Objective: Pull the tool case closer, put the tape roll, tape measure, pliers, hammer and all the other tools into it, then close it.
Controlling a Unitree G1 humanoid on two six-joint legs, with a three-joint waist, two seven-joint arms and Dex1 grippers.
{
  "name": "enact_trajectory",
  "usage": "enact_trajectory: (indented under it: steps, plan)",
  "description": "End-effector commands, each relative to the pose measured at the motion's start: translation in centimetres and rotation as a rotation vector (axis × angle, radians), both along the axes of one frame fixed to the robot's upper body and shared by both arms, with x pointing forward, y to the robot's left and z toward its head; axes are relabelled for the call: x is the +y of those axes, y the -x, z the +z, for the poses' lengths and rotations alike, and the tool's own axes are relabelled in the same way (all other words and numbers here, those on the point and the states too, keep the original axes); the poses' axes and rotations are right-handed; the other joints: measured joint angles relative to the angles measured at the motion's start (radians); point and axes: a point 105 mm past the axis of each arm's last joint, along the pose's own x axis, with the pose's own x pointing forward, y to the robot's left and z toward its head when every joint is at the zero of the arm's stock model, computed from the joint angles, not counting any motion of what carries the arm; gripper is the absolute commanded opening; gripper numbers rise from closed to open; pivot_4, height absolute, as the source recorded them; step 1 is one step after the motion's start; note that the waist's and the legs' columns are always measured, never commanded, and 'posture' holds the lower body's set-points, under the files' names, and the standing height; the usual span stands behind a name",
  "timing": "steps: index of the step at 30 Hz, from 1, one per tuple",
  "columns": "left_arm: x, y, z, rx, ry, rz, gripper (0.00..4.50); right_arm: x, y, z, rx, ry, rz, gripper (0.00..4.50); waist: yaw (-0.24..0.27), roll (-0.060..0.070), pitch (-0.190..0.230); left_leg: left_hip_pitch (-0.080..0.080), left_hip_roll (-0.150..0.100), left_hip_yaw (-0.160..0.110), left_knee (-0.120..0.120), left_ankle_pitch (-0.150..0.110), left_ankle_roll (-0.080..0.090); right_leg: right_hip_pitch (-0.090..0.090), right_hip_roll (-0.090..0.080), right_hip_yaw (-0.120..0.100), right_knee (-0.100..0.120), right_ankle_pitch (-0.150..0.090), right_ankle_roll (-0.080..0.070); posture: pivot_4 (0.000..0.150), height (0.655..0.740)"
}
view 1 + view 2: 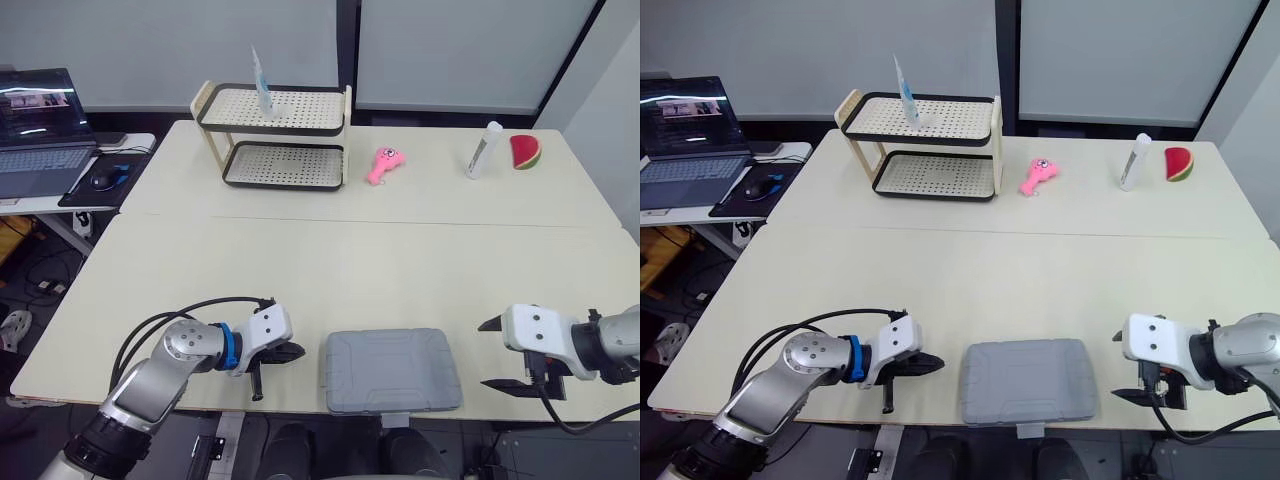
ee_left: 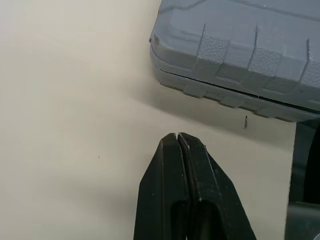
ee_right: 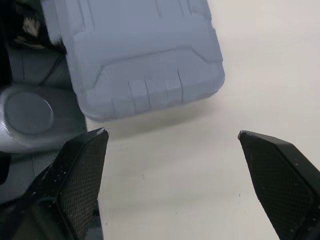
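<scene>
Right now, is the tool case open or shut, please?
Shut: the tool case lies flat, lid down, a thin seam along its side.

Bright, even room light from overhead, pale matte table lit flat from edge to edge, thin soft shadow under the rack, broader soft-edged shadow along the gray case in the left wrist view, laptop screen glowing at the side.

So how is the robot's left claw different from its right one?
The left gripper is pinched shut, while the right gripper is spread wide open. The left gripper sits to the left of the grey tool case, and the right gripper sits to its right. Both are empty and not touching the case.
</scene>
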Motion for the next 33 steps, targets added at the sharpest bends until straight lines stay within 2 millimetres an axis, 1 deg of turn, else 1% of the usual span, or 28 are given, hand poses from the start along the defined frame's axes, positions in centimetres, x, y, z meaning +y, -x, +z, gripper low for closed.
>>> enact_trajectory:
  steps: [1,3,7,11,13,17,23,24,33]
  plan:
    - [-1.4,-0.1,-0.1,-0.030,-0.005,-0.020,0.00,0.3,-0.8,-0.5,-0.063,0.067,0.035,4.25,0.000,0.000,0.000,0.000,0.000,0.000,0.000,0.000,0.000,0.000,0.000,0.000,0.000,0.000,0.000,0.150,0.7290]
    - [-2.0,-0.3,-0.4,-0.032,-0.009,-0.022,0.00,0.6,-0.8,-1.1,-0.056,0.078,0.048,3.81,0.000,0.000,0.000,0.000,0.000,0.000,0.000,0.000,0.000,0.000,0.000,0.000,0.000,0.000,0.000,0.150,0.7290]
    - [-2.9,-0.6,-0.5,-0.040,-0.011,-0.034,0.00,1.2,-0.5,-2.4,-0.017,0.082,0.073,2.47,0.001,0.000,0.000,0.000,0.000,0.000,0.000,0.000,0.000,0.000,0.000,0.000,0.000,0.000,0.000,0.150,0.7290]
    - [-4.0,-1.0,-0.2,-0.048,0.010,-0.044,0.00,1.9,-0.1,-3.3,0.013,0.065,0.089,1.82,0.001,0.000,0.000,0.000,0.000,0.000,0.001,0.000,0.000,0.000,0.000,-0.001,0.000,0.000,0.000,0.150,0.7290]
    - [-4.4,-1.1,-0.1,-0.050,0.016,-0.052,0.00,2.1,0.0,-3.6,0.027,0.060,0.100,1.57,0.002,0.000,0.000,0.000,0.000,0.000,0.002,0.000,0.000,0.000,0.000,-0.001,0.001,0.000,0.000,0.150,0.7290]
    - [-4.9,-1.3,-0.1,-0.055,0.021,-0.063,0.00,2.9,0.4,-3.8,0.052,0.035,0.118,1.02,0.011,0.000,0.000,0.000,-0.001,0.000,0.003,0.000,0.000,0.001,0.000,-0.001,0.000,0.000,0.000,0.150,0.7290]
    - [-5.3,-1.4,0.0,-0.055,0.025,-0.074,0.00,3.3,0.8,-3.8,0.071,0.018,0.128,0.14,0.014,0.000,0.000,0.000,-0.001,0.000,0.004,0.000,0.000,0.001,0.000,-0.001,0.001,0.000,0.000,0.150,0.7290]
    - [-5.3,-1.4,0.0,-0.056,0.025,-0.075,0.00,3.4,1.0,-3.8,0.076,0.014,0.129,0.01,0.014,0.000,0.000,0.000,-0.001,0.000,0.004,0.000,0.000,0.001,0.000,-0.001,0.001,0.000,0.000,0.150,0.7290]
    - [-5.4,-0.9,-0.3,-0.049,0.020,-0.087,0.00,4.2,1.4,-3.8,0.106,-0.027,0.145,0.01,0.014,0.000,0.000,0.000,-0.001,0.000,0.004,0.000,0.000,0.001,0.000,-0.001,0.001,0.000,0.000,0.150,0.7290]
